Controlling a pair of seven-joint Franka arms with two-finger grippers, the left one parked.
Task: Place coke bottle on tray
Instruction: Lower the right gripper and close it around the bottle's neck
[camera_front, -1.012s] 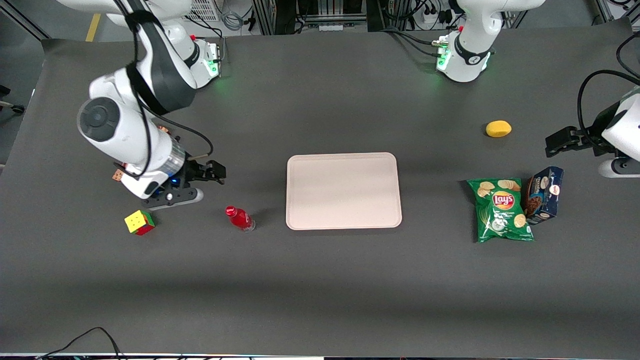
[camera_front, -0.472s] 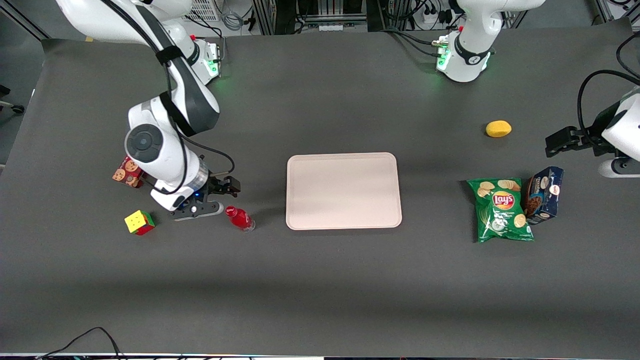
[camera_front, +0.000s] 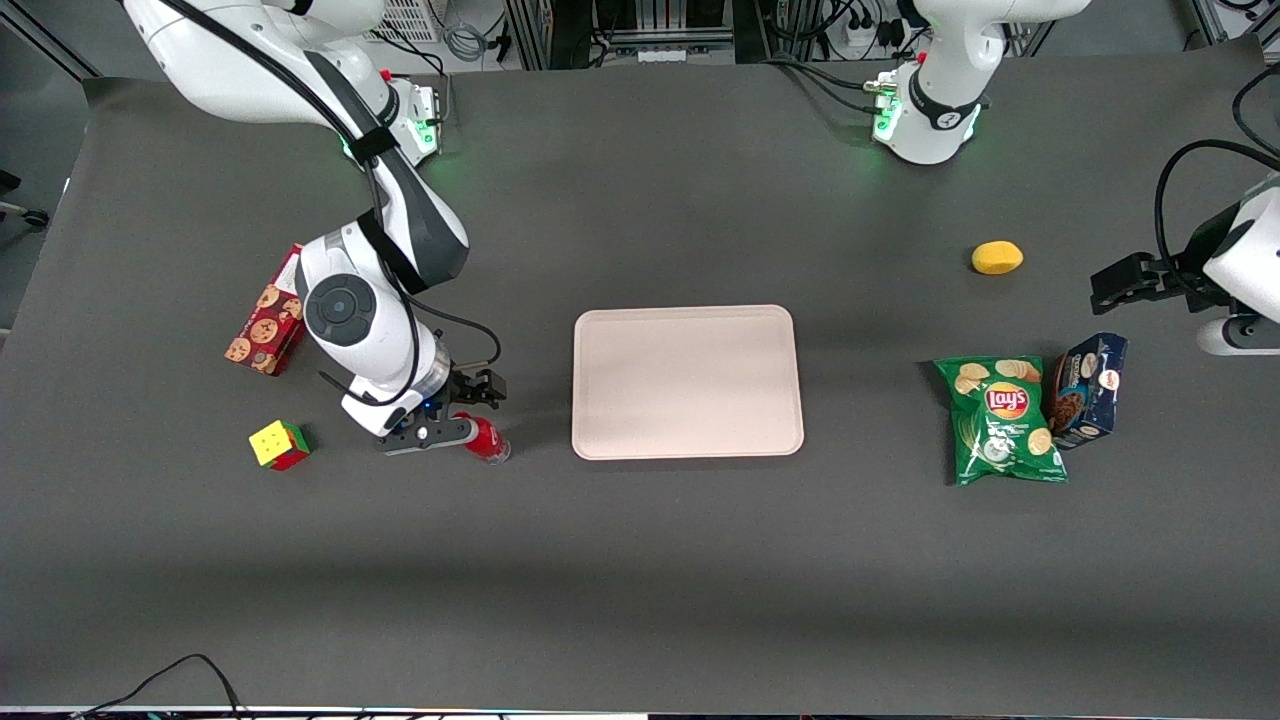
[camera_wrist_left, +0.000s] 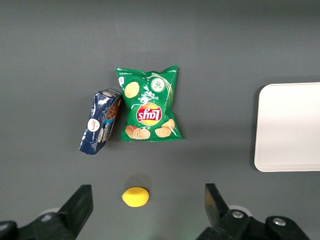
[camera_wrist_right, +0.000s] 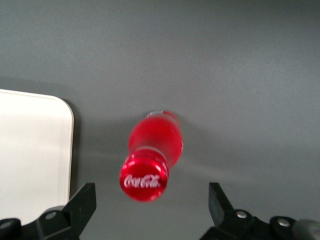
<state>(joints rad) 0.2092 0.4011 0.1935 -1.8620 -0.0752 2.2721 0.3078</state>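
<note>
My jaws hang just above the small clear plastic coke bottle with red cap and red label, nearly over its cap, on the working arm's end of the dark grey surface. In the right wrist view my two black fingers stand wide apart, one on each side of the coke bottle, touching nothing. The bottle stands upright on the surface, not held; its red cap reads "Coca-Cola" in white script. The large flat pale pinkish-beige rectangular tray with rounded corners lies just beside the bottle, toward the parked arm's end, with a strip of bare surface between them; its rounded corner shows in the right wrist view.

Near my arm lie a multicoloured puzzle cube with yellow, red and green faces and a red cardboard cookie box printed with biscuits, the box farther from the front camera than the cube. Toward the parked arm's end lie a green crisp bag marked "Lay's", a dark blue cookie box touching the bag's edge, and a yellow lemon-shaped object; the writing on the blue box cannot be read.
</note>
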